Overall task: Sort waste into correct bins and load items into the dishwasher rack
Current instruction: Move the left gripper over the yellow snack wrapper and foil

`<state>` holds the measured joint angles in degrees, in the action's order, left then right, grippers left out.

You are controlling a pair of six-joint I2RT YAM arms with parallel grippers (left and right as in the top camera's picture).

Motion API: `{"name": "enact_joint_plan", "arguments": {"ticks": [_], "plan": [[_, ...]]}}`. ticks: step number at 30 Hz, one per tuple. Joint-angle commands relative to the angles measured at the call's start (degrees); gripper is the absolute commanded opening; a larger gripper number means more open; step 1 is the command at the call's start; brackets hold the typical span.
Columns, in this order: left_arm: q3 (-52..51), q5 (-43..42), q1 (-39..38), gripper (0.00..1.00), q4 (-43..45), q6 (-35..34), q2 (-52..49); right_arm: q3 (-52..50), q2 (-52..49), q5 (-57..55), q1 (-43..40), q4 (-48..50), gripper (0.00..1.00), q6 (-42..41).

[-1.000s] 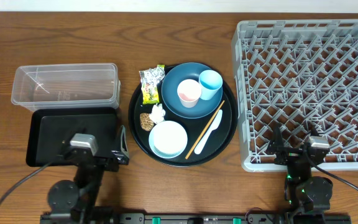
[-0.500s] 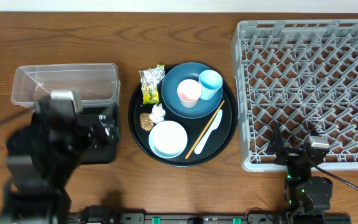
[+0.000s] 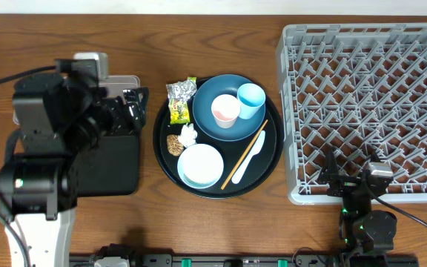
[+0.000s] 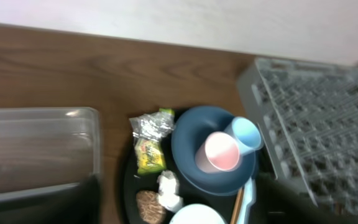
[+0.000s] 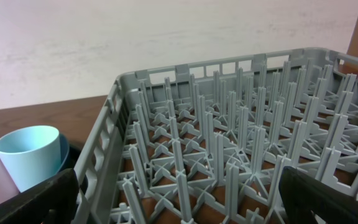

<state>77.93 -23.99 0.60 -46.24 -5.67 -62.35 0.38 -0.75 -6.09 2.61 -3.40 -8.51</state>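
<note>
Hanging left gripper point(image 3: 134, 110) seemingly clears round tray point(image 3: 275, 152).

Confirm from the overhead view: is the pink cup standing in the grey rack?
No, the pink cup stands on the dark blue dish beside the light blue cup, left of the grey rack.

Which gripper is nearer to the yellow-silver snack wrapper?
Left. The left gripper hovers just left of the snack wrapper; the right gripper is far right, at the near edge of the rack.
</note>
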Motion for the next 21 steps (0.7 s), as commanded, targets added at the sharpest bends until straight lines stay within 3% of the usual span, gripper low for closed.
{"name": "enact_joint_plan", "arguments": {"ticks": [1,4,9,21], "plan": [[1.07,-4.9,-0.72,0.64,-0.31,-3.63,-2.62,-0.09,0.0,-0.57,0.46,-0.22,0.99,0.66],[1.07,0.0,-2.43,0.49,-1.57,-8.87,-5.75,-0.09,0.0,-0.57,0.46,-0.22,0.99,0.66],[1.05,10.16,-7.37,0.49,-2.38,-9.46,-11.89,-0.09,0.0,-0.55,0.46,-0.22,0.99,0.66],[1.05,23.08,-13.81,0.49,0.79,-11.45,-27.26,-0.09,0.0,-0.57,0.46,-0.22,0.99,0.66]]}}
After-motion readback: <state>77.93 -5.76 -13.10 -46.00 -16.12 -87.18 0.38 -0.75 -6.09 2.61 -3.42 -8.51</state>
